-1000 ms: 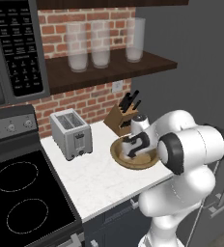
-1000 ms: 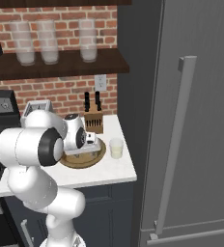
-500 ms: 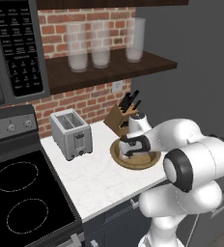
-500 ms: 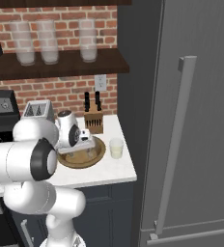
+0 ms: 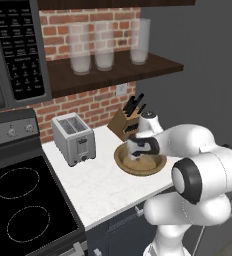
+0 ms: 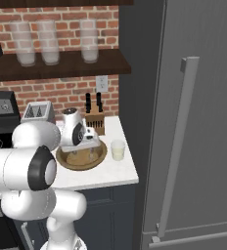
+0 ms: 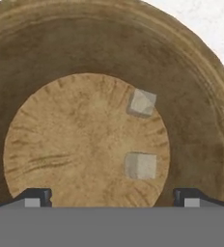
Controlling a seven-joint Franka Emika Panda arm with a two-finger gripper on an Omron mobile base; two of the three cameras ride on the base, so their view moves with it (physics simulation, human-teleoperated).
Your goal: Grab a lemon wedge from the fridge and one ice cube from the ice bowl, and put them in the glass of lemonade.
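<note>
Brick wall and a dark shelf (image 5: 113, 75) with three frosted glasses (image 5: 104, 46) back a white counter (image 5: 95, 187), which runs between a black stove (image 5: 23, 205) and the grey fridge (image 6: 203, 122), whose door is closed. On that counter the white arm folds forward from the base, elbow bulging toward me, and points its hand straight down over the bowl (image 5: 123, 160). Its gripper (image 5: 135, 157) hangs low inside the rim, jaws spread wide with nothing between them; in the hand view the two dark fingertips (image 7: 34, 197) stand far apart at the bottom edge. That wooden bowl is broad and shallow, with a paler flat floor, and two small pale ice cubes lie on it: one cube (image 7: 140, 165) nearer the tips, the other (image 7: 142, 102) a little beyond it and turned at an angle, neither touching the fingers. Just right of the bowl, toward the fridge, stands the glass of lemonade (image 6: 117, 150). A knife block (image 5: 125, 125) sits behind the bowl, a toaster (image 5: 73, 138) off to its left.
</note>
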